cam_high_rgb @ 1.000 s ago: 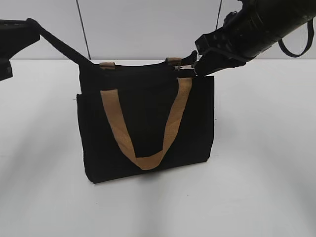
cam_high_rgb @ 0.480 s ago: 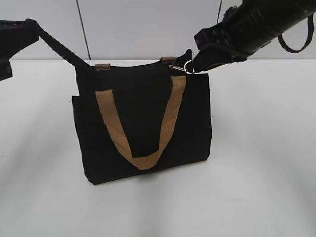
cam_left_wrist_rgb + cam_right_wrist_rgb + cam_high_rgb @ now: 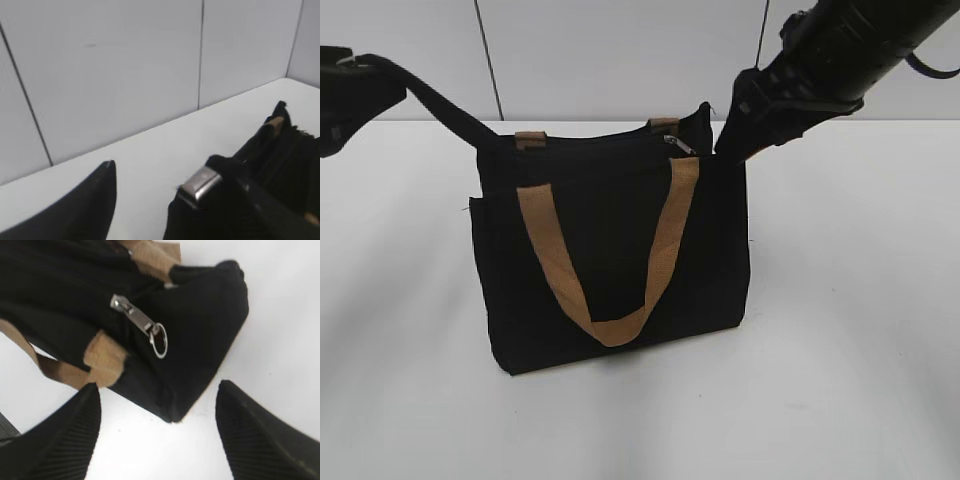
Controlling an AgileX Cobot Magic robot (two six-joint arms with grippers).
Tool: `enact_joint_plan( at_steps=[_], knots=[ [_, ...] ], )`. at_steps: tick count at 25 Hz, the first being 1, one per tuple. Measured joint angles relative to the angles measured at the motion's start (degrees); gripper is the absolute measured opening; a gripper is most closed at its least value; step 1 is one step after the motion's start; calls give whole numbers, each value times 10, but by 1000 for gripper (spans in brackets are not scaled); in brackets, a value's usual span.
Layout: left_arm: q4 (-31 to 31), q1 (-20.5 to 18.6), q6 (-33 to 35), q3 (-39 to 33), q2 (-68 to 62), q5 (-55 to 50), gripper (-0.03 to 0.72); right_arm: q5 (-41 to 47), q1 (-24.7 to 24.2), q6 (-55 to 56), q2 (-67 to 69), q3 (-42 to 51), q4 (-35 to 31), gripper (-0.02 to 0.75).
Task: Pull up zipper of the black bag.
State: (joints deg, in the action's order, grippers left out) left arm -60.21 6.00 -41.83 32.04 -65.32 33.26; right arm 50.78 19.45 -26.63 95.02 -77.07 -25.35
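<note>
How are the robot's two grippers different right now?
The left gripper is letting go of a black tab at the black bag's left top corner; the right gripper holds nothing, wide open. The left sits beside the bag's left end; the right hangs beside the zipper at the other end. Both are black.

The bag (image 3: 615,255) stands upright on the table (image 3: 840,330), left of the middle in the exterior view. One strap (image 3: 610,250) hangs down its front face; the ends of the other strap (image 3: 531,139) show at the top edge behind. The zipper (image 3: 679,146) lies on the top edge near the right corner. The right gripper (image 3: 745,135) sits just beside that corner, above and to the right, jaws apart and off the zipper. The left gripper (image 3: 350,95) is up at the far left, letting go of a tab (image 3: 445,98) that runs down to the bag's top left corner. A wall (image 3: 620,50) stands behind the table.
</note>
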Motion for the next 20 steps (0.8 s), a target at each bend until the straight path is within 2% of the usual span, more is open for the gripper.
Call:
enact_joint_plan(
  at_steps=[4,7,9,12,18,20],
  knots=[
    [3,0,-29,0,2,-115,485,51,0,12,-1,-15,71,551],
    [46,0,-33,0,3,-254,489,74,0,28,-7,-22,105,551],
    [95,0,-34,0,3,-350,489,91,0,39,-11,-30,118,551],
    [169,0,-35,0,4,-442,489,109,0,62,-11,-39,134,552],
    [335,0,-19,1,3,-505,482,173,0,166,-11,-48,193,552],
    [400,0,23,1,-5,-545,464,184,0,210,-11,-48,229,552]
  ],
)
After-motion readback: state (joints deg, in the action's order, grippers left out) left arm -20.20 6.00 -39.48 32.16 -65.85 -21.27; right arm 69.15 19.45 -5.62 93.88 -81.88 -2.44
